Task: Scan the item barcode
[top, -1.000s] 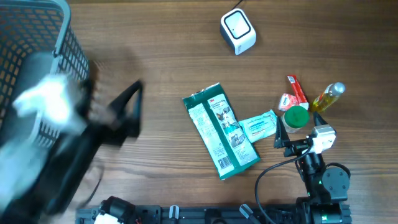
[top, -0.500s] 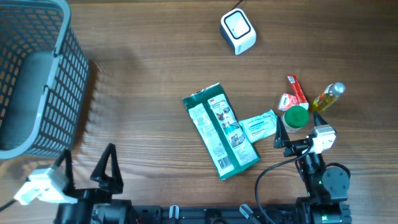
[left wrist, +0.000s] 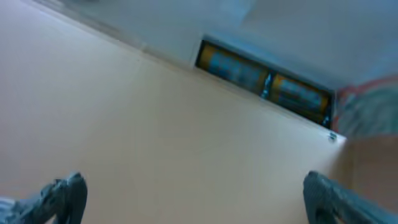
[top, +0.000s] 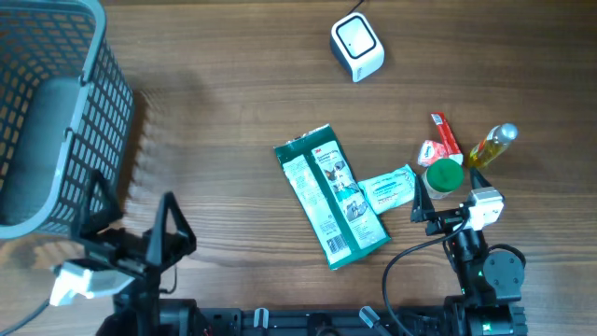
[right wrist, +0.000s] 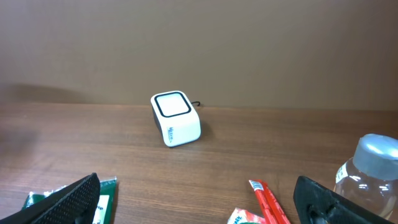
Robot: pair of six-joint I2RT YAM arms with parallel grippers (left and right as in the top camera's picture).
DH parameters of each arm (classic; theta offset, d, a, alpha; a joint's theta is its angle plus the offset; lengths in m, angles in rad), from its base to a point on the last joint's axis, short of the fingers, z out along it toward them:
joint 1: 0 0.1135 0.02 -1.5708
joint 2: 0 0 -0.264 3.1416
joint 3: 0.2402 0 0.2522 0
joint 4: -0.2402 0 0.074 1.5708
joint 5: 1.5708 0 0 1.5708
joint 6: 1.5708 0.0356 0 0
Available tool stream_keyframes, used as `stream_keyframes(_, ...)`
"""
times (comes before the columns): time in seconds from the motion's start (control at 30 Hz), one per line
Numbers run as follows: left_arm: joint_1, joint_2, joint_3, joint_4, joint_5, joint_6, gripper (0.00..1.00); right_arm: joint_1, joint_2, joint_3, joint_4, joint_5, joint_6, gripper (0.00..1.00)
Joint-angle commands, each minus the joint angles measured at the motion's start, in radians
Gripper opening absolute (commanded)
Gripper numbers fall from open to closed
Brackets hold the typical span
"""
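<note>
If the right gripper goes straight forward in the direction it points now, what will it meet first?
Not the green round lid: it is below the right gripper's path, though between its open fingers in the overhead view. Perhaps the white box-shaped scanner, if that is tall enough.

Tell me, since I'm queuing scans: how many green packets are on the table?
2: a large packet mid-table, and a small packet against its right side. The basket may hide more.
</note>
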Motion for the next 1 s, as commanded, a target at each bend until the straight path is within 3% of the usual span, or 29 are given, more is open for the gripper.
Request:
stream_keyframes(0.0,0.008,-0.008,-0.152,0.147,0.039,0.006,1.0,-0.004,-0.009,-0.001,0.004,-0.018,-0.011,1.0)
stream_keyframes(0.2,0.006,-0.008,-0.249,0.02,0.043,0.058,1.0,-0.004,-0.009,-0.001,0.004,-0.018,-0.011,1.0)
stream_keyframes(0.53,0.005,-0.009,-0.251,-0.464,0.039,0.28,1.0,-0.004,-0.009,-0.001,0.004,-0.018,-0.011,1.0)
stream_keyframes(0.63,0.006,-0.009,-0.251,-0.525,0.039,0.347,1.0,-0.004,-0.009,-0.001,0.004,-0.018,-0.011,1.0)
stream_keyframes(0.97,0.005,-0.009,-0.251,-0.535,0.029,0.345,1.0,-0.004,-0.009,-0.001,0.004,-0.018,-0.011,1.0)
